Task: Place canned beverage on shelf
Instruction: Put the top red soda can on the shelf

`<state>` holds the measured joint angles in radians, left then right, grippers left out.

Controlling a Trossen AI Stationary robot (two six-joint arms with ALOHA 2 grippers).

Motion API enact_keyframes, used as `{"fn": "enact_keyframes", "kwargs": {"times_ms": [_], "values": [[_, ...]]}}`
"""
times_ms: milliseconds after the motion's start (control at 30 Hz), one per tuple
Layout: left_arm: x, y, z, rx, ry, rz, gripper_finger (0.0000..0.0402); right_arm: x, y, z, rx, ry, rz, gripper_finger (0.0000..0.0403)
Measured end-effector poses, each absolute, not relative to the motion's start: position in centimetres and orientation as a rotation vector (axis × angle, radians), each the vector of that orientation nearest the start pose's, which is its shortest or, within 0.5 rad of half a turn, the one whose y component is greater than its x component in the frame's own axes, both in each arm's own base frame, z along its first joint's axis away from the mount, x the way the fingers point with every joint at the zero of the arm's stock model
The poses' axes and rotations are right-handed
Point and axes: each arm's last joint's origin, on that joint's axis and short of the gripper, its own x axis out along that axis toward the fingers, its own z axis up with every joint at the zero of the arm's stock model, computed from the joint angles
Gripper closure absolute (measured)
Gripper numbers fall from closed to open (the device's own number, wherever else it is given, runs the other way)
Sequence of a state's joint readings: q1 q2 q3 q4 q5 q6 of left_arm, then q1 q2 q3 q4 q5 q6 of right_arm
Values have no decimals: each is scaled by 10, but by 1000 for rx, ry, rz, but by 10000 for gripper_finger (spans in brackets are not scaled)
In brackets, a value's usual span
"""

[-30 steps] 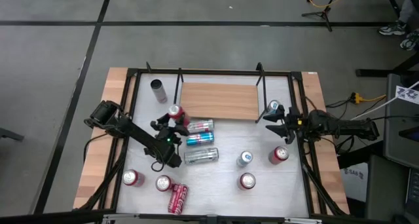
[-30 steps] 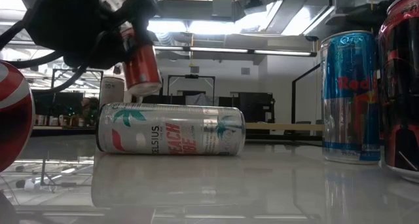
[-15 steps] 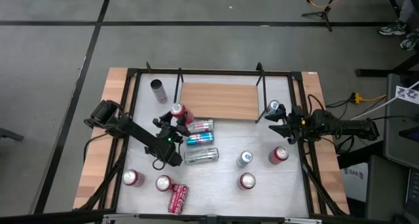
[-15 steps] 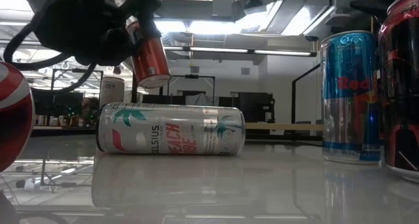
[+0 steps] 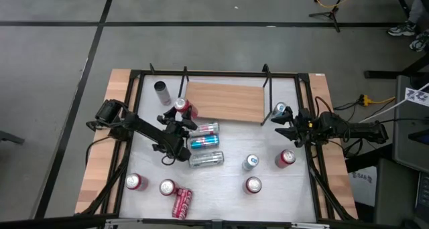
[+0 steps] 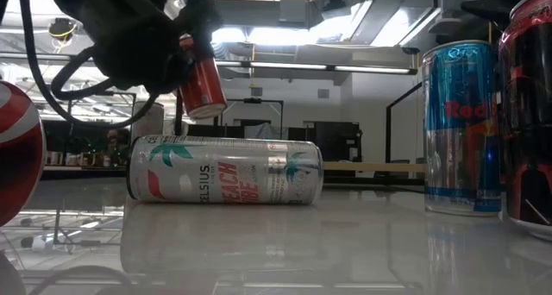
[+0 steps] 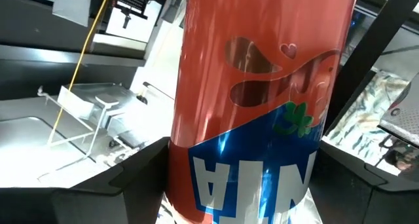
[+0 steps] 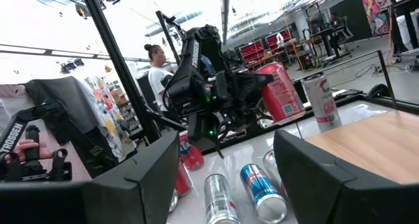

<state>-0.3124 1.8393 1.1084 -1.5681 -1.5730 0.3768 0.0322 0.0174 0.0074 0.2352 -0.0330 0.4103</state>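
Observation:
A red canned beverage (image 5: 182,107) hangs above the table just off the left near corner of the shelf (image 5: 228,102), a light-brown board with black rod brackets at its ends. My left gripper (image 5: 179,115) is shut on this can; in the low view the can (image 6: 200,75) is tilted, above a lying white can (image 6: 224,170). In the left wrist view the can (image 7: 262,99) nearly fills the picture. My right gripper (image 5: 280,128) waits at the table's right edge, open, nothing between its fingers (image 8: 131,178). My left gripper pinches the can's round side wall (image 7: 196,178) between its two fingers, one on each side. The fingers come in level from the table's left near side and lie across the can. The can is lifted clear of the table and tilted off upright.
Three cans lie side by side (image 5: 204,142) right of my left gripper. A silver can (image 5: 161,92) stands far left. More cans stand near the front (image 5: 136,182) (image 5: 253,185) and at the right (image 5: 286,158) (image 5: 280,110). Black frame rails (image 5: 134,122) border the table.
My left gripper has swung with the red can toward the table's far edge and the shelf's left near corner. The can has stayed lifted clear and tilted in the hold.

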Motion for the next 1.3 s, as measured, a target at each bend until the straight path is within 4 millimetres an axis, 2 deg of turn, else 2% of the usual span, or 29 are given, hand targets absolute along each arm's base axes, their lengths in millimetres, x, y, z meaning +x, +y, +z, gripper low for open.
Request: {"fn": "enact_keyframes", "kwargs": {"times_ms": [567,1000,1200,1300], "values": [[265,-56,187,-2808,-2031,-454,109,96,4,187,408,-208,107,164],[278,-60,178,-2773,-2014,-381,109,96,4,187,408,-207,107,164],[282,-57,174,-2733,-2126,-251,109,96,4,186,407,-199,112,164],[285,-52,173,-2720,-2167,-250,109,96,4,186,407,-190,110,164]]}}
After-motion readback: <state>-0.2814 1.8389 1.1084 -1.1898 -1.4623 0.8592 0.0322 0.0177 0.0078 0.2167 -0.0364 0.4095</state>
